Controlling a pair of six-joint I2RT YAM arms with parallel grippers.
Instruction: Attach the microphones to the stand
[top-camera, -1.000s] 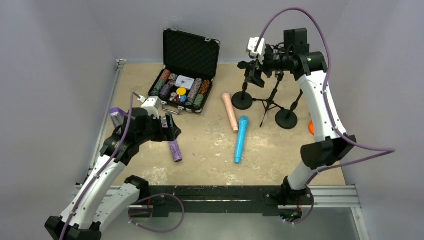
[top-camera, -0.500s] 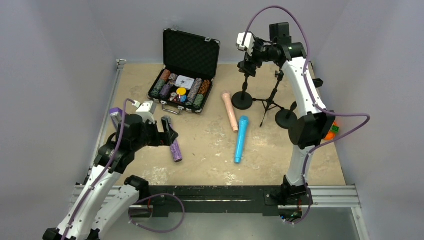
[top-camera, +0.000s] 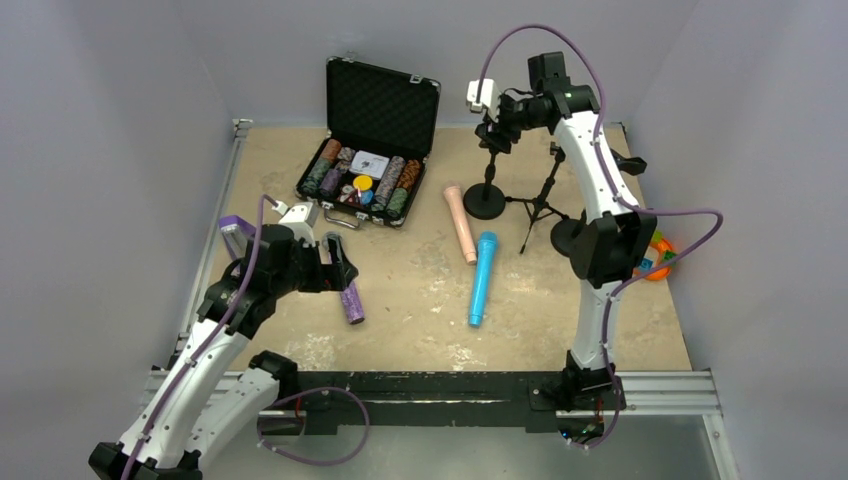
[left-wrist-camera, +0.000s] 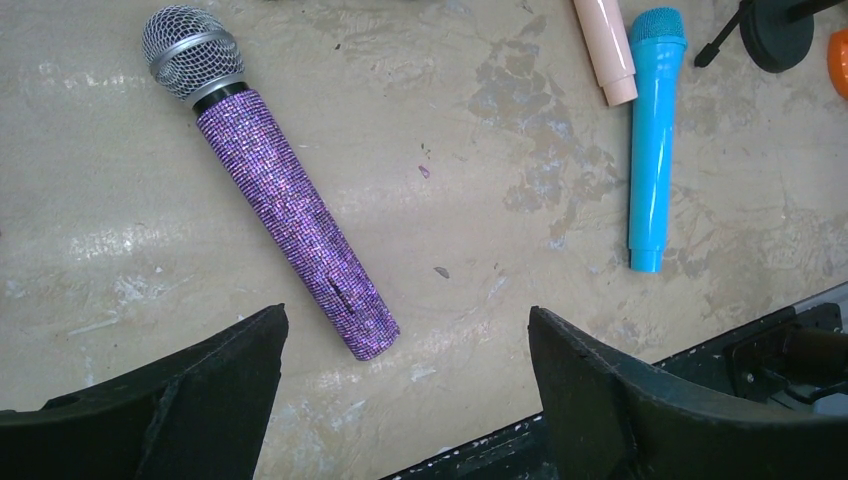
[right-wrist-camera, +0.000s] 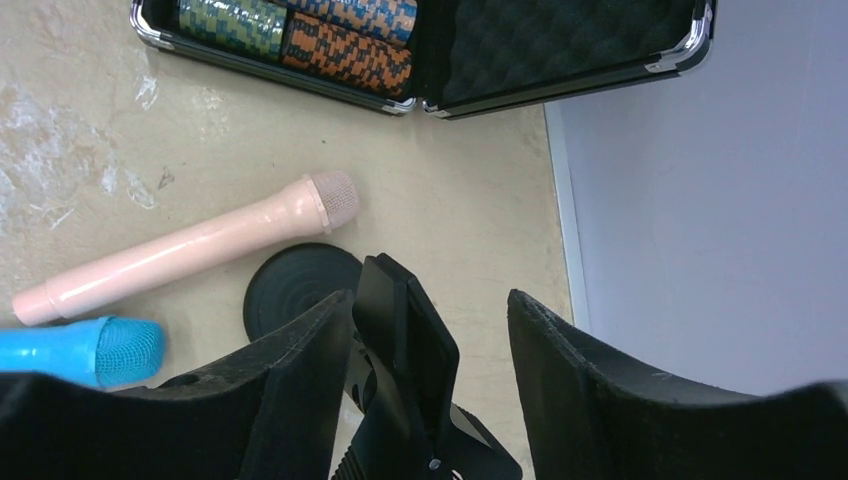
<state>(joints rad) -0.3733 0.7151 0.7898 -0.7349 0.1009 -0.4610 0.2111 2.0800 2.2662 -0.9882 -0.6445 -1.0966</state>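
**Table, top view.** The sandy table (top-camera: 420, 300) is closed in by grey walls (top-camera: 120, 150) on the left, far and right sides. A black rail (top-camera: 440, 385) carrying both arm bases runs along the near edge. An open case of poker chips (top-camera: 382, 100) stands at the far middle, its lid upright near the back wall. The widest bare stretch of table lies between the purple microphone (top-camera: 350, 300) and the blue microphone (top-camera: 482, 277), and runs on towards the near rail.

**Microphones.** All three lie flat on the table. The purple one is at left centre, with its mesh head pointing away from the rail. The pink microphone (top-camera: 461, 224) and the blue one lie near each other at the centre, and the head of the blue one is just beside the tail of the pink one. Both are just left of the stands.

**Stands.** A stand on a round base (top-camera: 485, 200), a tripod (top-camera: 540, 205) and a second round base (top-camera: 572, 238) crowd the far right corner. An orange object (top-camera: 655, 255) lies at the right edge.

**Left arm.** The arm is bent low and forward. The left gripper (top-camera: 338, 262) hangs over the tail end of the purple microphone, its fingers spread wide and holding nothing.

**Right arm.** The arm is raised high and arches over the stands towards the back wall. In the wrist view the right gripper (right-wrist-camera: 430, 305) straddles the black clip (right-wrist-camera: 405, 350) at the top of the round-base stand. Its fingers are parted, and a gap shows between the clip and one finger.
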